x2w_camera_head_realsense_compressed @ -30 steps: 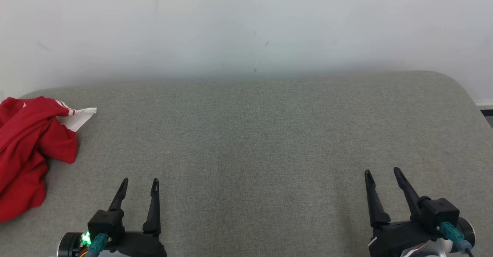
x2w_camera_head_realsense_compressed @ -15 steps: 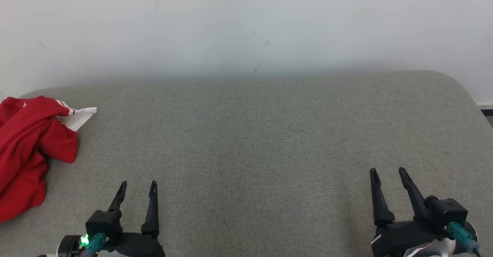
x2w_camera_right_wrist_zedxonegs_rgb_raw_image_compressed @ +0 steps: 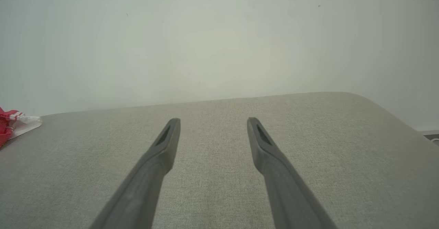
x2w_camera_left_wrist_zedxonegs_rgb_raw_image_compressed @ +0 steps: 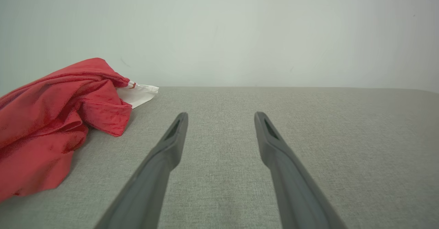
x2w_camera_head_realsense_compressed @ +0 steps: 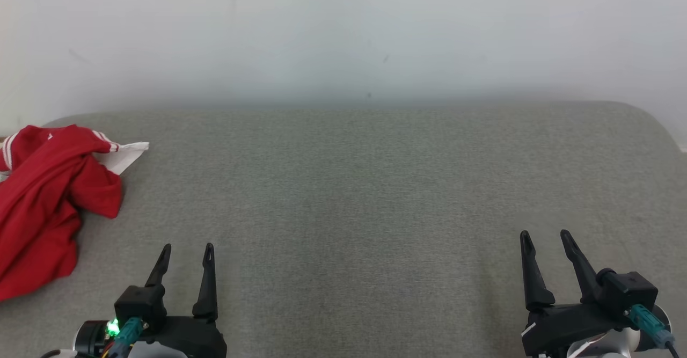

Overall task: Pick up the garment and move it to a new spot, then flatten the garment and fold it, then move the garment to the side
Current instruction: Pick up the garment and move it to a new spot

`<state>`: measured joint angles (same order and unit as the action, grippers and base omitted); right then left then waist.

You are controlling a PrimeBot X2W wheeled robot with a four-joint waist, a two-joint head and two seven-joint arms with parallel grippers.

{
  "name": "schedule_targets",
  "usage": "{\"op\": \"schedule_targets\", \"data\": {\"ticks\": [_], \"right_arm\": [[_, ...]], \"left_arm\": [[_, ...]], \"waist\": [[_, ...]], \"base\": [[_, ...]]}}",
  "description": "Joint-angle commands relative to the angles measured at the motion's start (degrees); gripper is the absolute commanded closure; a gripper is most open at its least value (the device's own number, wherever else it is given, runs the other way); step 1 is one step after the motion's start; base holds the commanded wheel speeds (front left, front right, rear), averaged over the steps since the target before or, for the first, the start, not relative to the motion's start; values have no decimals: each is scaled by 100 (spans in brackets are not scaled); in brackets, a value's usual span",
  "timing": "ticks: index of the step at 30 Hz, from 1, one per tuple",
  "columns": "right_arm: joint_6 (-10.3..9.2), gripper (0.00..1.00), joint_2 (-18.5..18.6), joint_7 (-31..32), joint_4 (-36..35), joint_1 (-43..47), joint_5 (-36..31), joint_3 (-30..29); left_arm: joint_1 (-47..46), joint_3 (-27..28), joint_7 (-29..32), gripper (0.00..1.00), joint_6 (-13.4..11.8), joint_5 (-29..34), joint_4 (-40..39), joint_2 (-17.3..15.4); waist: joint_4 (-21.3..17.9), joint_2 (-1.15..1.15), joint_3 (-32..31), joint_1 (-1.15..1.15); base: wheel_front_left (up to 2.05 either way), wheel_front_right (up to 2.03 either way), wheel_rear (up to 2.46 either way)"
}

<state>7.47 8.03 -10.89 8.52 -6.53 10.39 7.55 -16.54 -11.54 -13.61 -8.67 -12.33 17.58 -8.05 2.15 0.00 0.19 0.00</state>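
risk lies in the reach: the crumpled red garment [x2w_camera_head_realsense_compressed: 48, 202] sits at the table's [x2w_camera_head_realsense_compressed: 349, 202] far left edge, apart from both pincers. left pincer [x2w_camera_head_realsense_compressed: 188, 246] and right pincer [x2w_camera_head_realsense_compressed: 545, 233] stand wide open, empty; a shallow pinch could snag one layer and drag it off.

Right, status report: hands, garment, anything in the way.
Left hand open, empty. Right hand open, empty. Red garment crumpled on grey cushion, far left, untouched. Nothing between left hand and garment.

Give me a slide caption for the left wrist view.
Open left gripper aimed across the grey cushion, crumpled red garment lying untouched at the view's left.
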Motion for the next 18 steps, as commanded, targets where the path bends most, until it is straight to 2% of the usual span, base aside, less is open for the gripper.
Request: {"op": "schedule_targets", "data": {"ticks": [1,18], "right_arm": [[4,0,22,50,-60,-9,-13,21],[4,0,29,481,-697,62,-56,262]], "left_arm": [[-46,33,6,0,-24,-59,-40,-52],[158,204,192,0,-278,-146,-669,-210]], "waist": [[164,0,19,0],[1419,0,92,0]], "base": [[0,0,0],[0,0,0]]}}
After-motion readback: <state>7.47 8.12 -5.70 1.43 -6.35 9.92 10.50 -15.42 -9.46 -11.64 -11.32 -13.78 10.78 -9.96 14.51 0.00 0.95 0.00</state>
